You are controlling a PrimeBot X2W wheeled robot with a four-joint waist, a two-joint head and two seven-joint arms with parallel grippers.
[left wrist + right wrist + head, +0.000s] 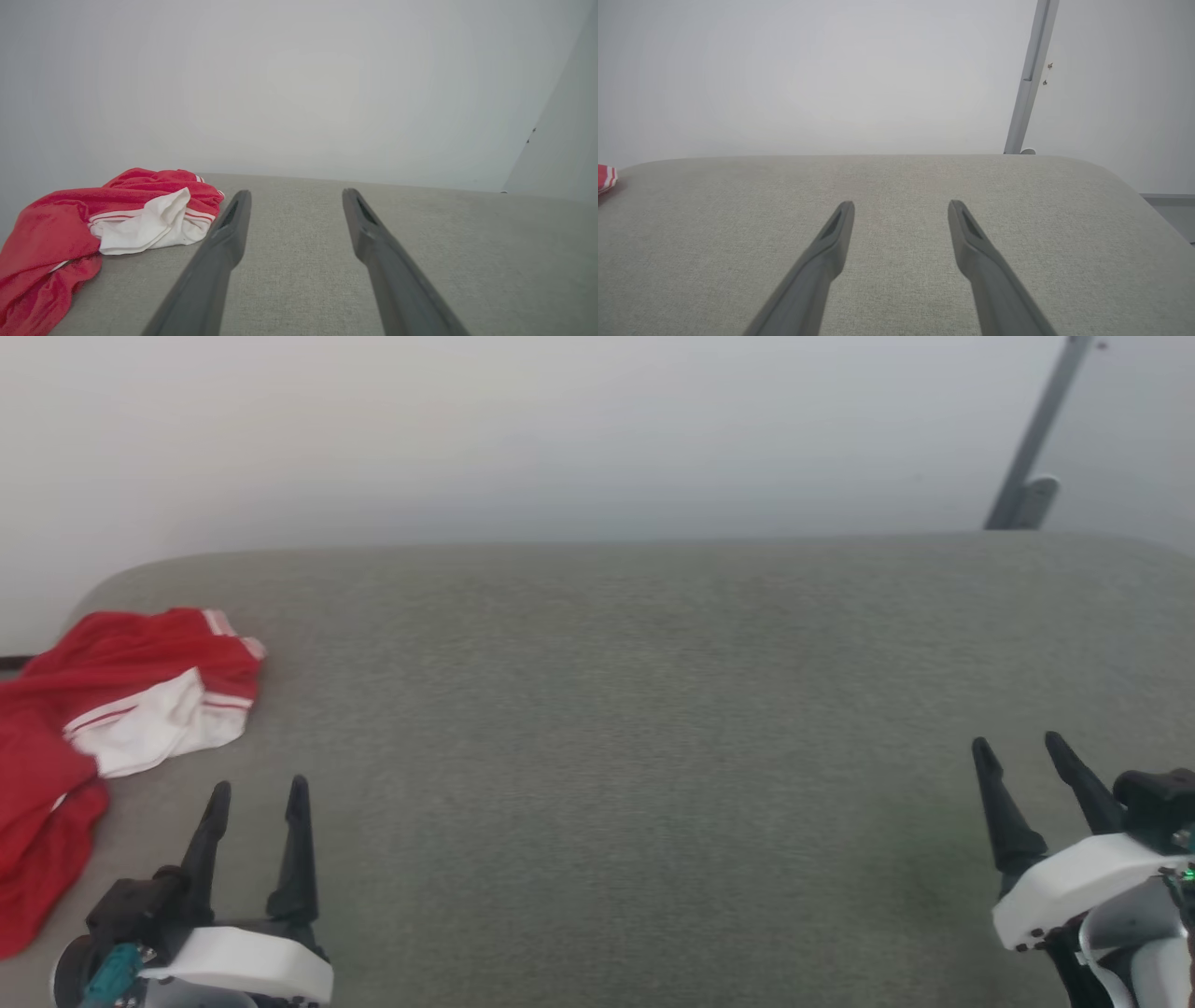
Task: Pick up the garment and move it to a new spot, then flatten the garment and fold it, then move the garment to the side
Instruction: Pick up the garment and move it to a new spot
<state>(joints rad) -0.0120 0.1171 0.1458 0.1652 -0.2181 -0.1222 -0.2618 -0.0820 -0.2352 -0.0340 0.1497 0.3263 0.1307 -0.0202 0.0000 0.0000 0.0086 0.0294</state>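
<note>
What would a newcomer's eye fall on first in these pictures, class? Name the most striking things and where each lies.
The red and white garment stands out first, crumpled at the far left edge of the grey cushioned surface. Next come the dark fingers of the open left gripper at the lower left, near the garment but not touching it, and the open right gripper at the lower right.

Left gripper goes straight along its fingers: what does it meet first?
Probably nothing: the left gripper points over bare grey cushion toward the wall. The garment lies just left of that line; its edge might brush the gripper, depth unclear.
</note>
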